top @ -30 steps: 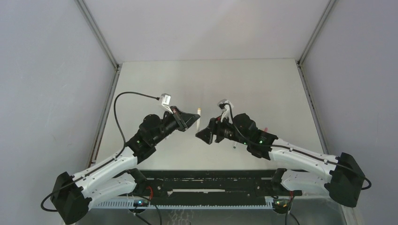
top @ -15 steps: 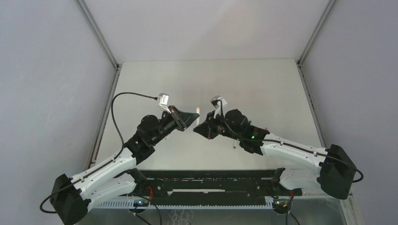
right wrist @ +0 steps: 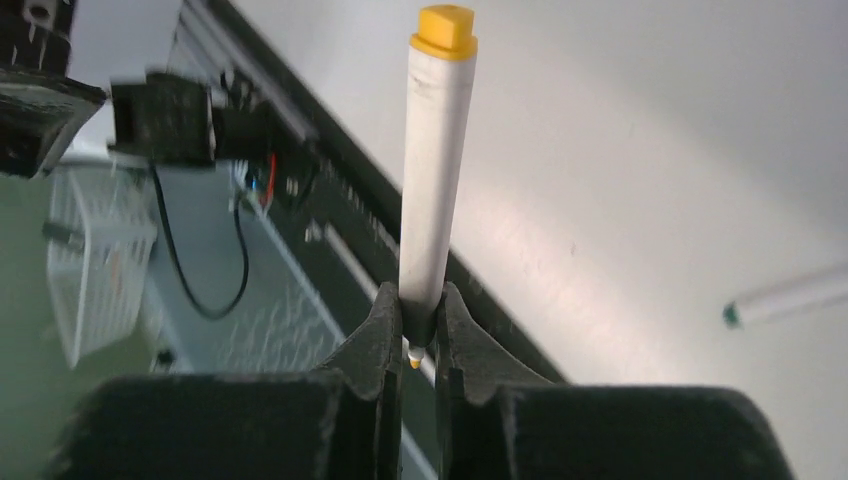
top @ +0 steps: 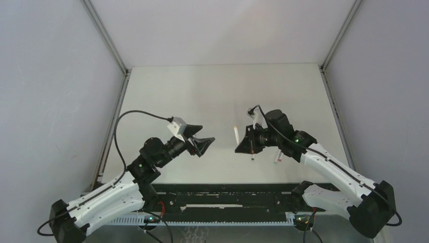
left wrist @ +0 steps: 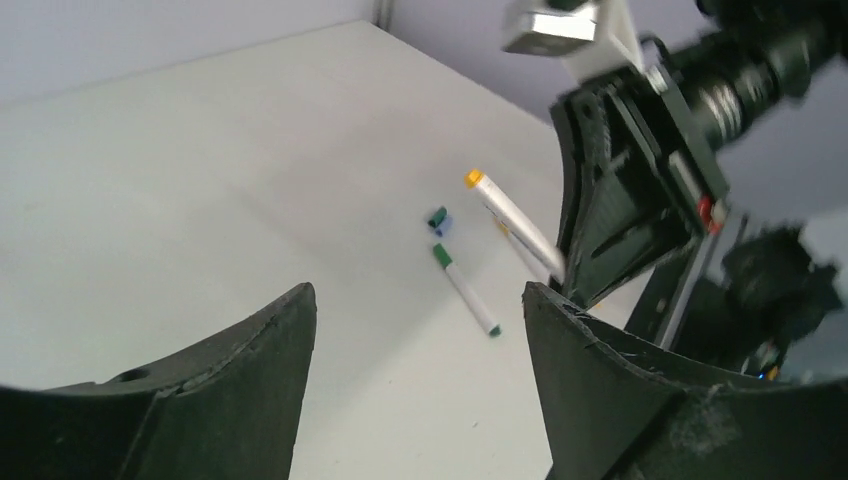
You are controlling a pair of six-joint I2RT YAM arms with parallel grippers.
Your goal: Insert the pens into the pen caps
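Seen from above, the left gripper [top: 204, 141] hangs over the near half of the white tabletop [top: 202, 86]. Its two black fingers [left wrist: 235, 390] are spread wide and released, with nothing between them.

At its 3 o'clock, and apart from it, the right gripper [right wrist: 417, 295] is clenched on a thin white marker pen with a yellow-orange end piece [right wrist: 436, 170]. The pads pinch the barrel close to its small yellow writing tip, which peeks out just below them. The rest of the barrel stands out past the fingertips, orange end farthest from the wrist. From above the pen points to about 11 o'clock off the gripper and is held up off the table.

Three more pens lie flat on the tabletop. In the top view, a white pen with green ends [left wrist: 466, 291] is at the right gripper's 5 o'clock. A white pen with a reddish end [top: 277, 156] is at its 4 o'clock, partly hidden by the right arm [top: 324, 162].

From the left wrist camera, a stubby green plastic cap [left wrist: 437, 215] and a stubby blue plastic cap [left wrist: 445, 228] sit just beyond the green pen, at its 12 o'clock. They touch each other. Both lie loose, on no pen.
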